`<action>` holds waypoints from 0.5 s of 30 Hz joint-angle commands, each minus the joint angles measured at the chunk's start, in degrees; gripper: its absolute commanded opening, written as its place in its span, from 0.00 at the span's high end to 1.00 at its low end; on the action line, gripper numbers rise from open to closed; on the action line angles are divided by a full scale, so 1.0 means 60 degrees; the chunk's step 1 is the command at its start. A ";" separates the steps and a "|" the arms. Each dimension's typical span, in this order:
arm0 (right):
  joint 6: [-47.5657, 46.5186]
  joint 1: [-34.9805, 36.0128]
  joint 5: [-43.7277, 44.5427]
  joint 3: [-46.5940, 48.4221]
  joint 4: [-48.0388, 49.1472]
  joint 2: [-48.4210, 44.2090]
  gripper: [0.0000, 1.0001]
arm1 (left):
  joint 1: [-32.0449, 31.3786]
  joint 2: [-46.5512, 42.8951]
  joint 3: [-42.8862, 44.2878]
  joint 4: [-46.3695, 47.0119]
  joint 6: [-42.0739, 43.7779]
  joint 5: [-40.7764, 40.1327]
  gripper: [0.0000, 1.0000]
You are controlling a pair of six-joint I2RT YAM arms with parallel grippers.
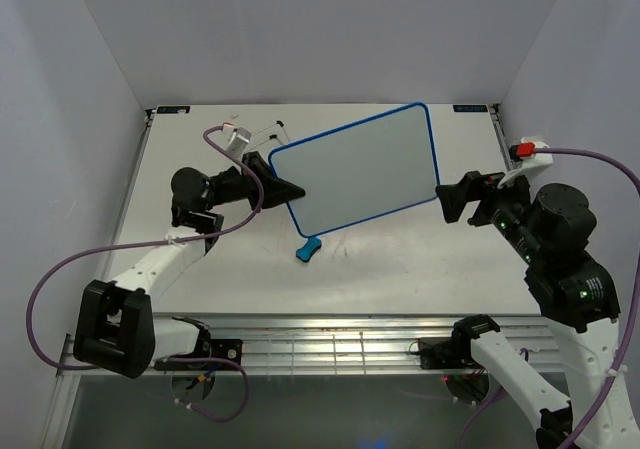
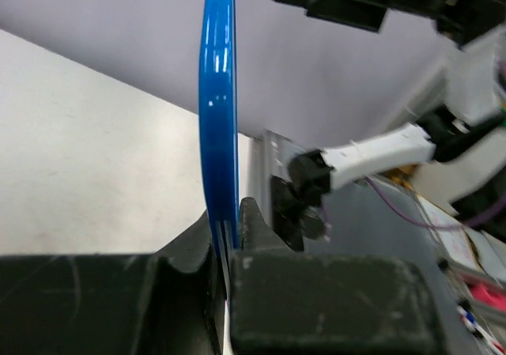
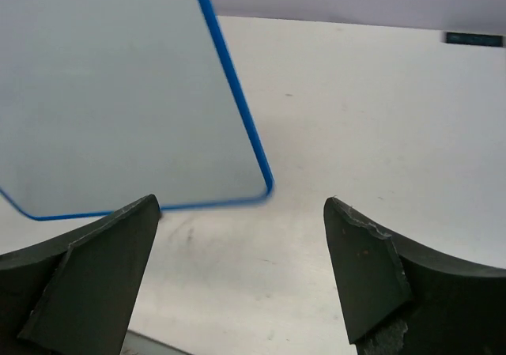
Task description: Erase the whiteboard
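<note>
Blue-framed whiteboard [image 1: 360, 174] mid-frame, its left edge clamped in my left gripper [image 1: 295, 191]; my right gripper [image 1: 444, 199] spread wide, empty.

The whiteboard [image 1: 360, 174] is held up mid-frame, the left gripper [image 1: 290, 191] touching its left edge, the right gripper [image 1: 443, 201] just right of it, the eraser [image 1: 308, 250] lying below.

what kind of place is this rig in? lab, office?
Likely a robot lab test cell: a white table boxed in by plain walls, a left arm and right arm bolted at its near edge, loose purple cables. Props: whiteboard, eraser.
</note>
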 commanded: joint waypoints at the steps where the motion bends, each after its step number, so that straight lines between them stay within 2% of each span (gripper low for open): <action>1: -0.0228 0.0029 0.3824 0.0664 -0.0964 -0.0230 0.10 | 0.0072 -0.0797 0.0650 -0.2981 0.3029 -0.3114 1.00; 2: -0.0257 0.0029 0.3944 0.0664 -0.0980 -0.0347 0.10 | 0.0072 -0.0871 0.0693 -0.3740 0.4036 -0.3611 1.00; 4: -0.0374 0.0029 0.3464 0.0388 -0.0791 -0.0713 0.10 | 0.0174 -0.0756 0.0869 -0.4273 0.4688 -0.4550 1.00; 5: -0.0418 0.0029 0.2780 0.0212 -0.0688 -0.0816 0.10 | 0.0392 -0.0580 0.1232 -0.4493 0.4966 -0.4495 1.00; 9: -0.0623 0.0029 0.0754 -0.1106 -0.0116 -0.1270 0.10 | 0.1256 0.0883 0.2347 -0.4408 0.5846 -0.2889 1.00; 10: -0.0594 0.0043 0.0534 -0.1529 -0.0028 -0.1329 0.10 | 0.1505 0.1191 0.2581 -0.4146 0.5848 -0.2173 1.00; 15: -0.0506 0.0043 0.0166 -0.2498 0.0280 -0.2046 0.10 | 0.2107 0.2233 0.3505 -0.3967 0.6461 -0.1552 1.00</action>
